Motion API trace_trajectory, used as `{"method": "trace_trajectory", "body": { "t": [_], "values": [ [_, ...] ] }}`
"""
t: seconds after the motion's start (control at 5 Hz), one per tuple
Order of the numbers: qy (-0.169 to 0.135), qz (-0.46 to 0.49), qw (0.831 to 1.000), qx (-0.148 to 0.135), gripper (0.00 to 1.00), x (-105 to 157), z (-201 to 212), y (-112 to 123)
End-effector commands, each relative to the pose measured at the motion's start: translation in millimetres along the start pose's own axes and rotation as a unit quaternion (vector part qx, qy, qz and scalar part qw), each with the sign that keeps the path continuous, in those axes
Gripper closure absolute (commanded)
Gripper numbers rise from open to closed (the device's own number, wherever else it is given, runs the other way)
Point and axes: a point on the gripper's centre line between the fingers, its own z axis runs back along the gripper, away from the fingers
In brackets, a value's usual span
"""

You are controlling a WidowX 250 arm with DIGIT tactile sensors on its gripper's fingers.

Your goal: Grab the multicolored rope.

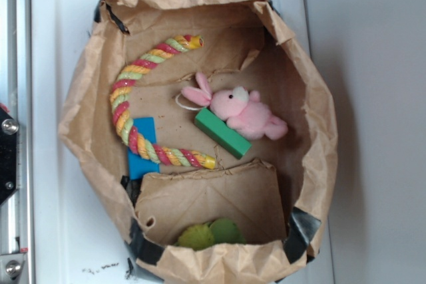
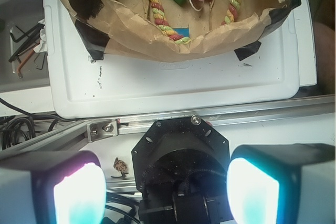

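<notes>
The multicolored rope (image 1: 126, 108) lies curved in a C on the floor of an open brown paper bag (image 1: 313, 131), its red, yellow, green and pink strands twisted together. In the wrist view only its two ends show over the bag's rim: the rope's left end (image 2: 163, 20) and right end (image 2: 233, 1). My gripper (image 2: 168, 192) is open, its two glowing pads (image 2: 79, 195) wide apart with nothing between them. It hangs well outside the bag, over the black robot base (image 2: 181, 148). The gripper does not show in the exterior view.
Inside the bag are a pink plush bunny (image 1: 243, 112), a green block (image 1: 223, 133), a blue flat piece (image 1: 142, 147) under the rope and green round things (image 1: 210, 234) beneath a folded flap. The bag sits on a white tray (image 2: 173, 82). An aluminium rail (image 2: 252, 116) and hex keys (image 2: 23, 45) lie nearby.
</notes>
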Motion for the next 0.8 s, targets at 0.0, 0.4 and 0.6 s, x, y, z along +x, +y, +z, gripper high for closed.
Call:
{"method": "trace_trajectory", "body": {
  "t": [0.0,0.4,0.6],
  "values": [
    [0.0,0.0,1.0,0.0,0.0,0.0,0.0,0.0],
    [-0.026,0.055,0.998,-0.002,0.0,50.0,-5.0,0.1],
    [-0.041,0.092,0.995,0.009,0.0,74.6,-16.1,17.9]
  ]
}}
